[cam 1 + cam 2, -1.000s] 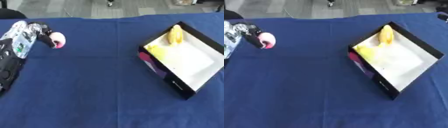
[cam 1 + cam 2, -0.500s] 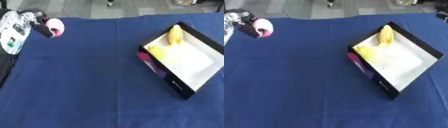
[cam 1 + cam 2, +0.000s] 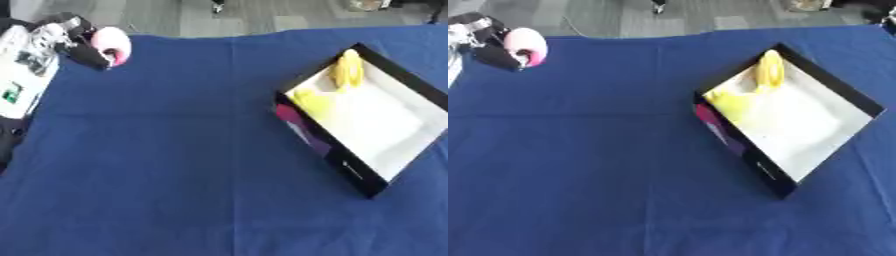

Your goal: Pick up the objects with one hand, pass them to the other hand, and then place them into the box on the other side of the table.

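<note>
My left hand (image 3: pixel 63 39) is at the far left corner of the blue table, its dark fingers curled round a small pink round object (image 3: pixel 112 45). On the right side lies a black box (image 3: pixel 411 85) with a white inside, tilted askew. It holds yellow objects (image 3: pixel 348 69) near its far end and another yellow piece (image 3: pixel 312 101) by its left wall. My right hand just shows at the top right edge of my right eye's view.
The blue cloth (image 3: pixel 175 165) covers the whole table. Grey floor (image 3: pixel 262 15) runs past the far edge. My left arm's white and silver casing (image 3: pixel 22 75) lies along the left edge.
My left hand has lifted the pink object up and back toward the far left corner. The box and its contents have not moved.
</note>
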